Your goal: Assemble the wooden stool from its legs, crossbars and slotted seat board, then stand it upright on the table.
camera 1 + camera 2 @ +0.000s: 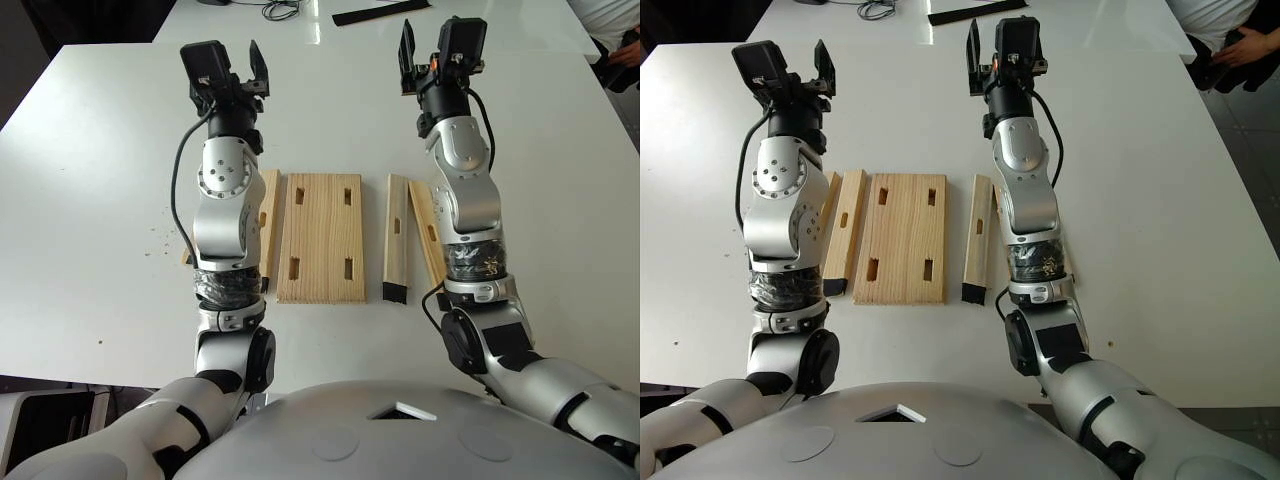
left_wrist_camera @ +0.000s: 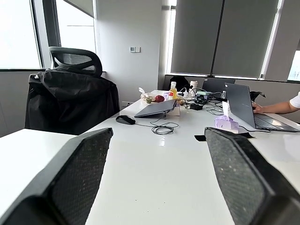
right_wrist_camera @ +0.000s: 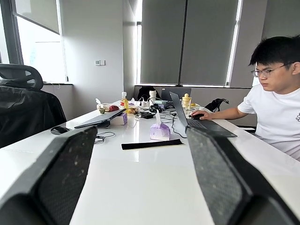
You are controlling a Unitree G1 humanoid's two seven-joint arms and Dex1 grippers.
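Left arm (image 1: 222, 200) and right arm (image 1: 465, 190) are hanging over loose stool parts, nothing joined yet.
White tabletop (image 1: 100, 150) is carrying the slotted seat board (image 1: 320, 237) flat between the arms, slots up, probably for easy access; left bars (image 1: 270, 225) and right bars (image 1: 397, 238) are lying just beside its long edges. Left jaws and right jaws are standing spread and empty, pointing beyond the parts.

Silver jointed arms (image 1: 222, 200); black cables (image 1: 178, 168); black, rough-textured fingers (image 2: 79, 173)

head pair looks down on table (image 1: 100, 150); wrist cameras face forward.
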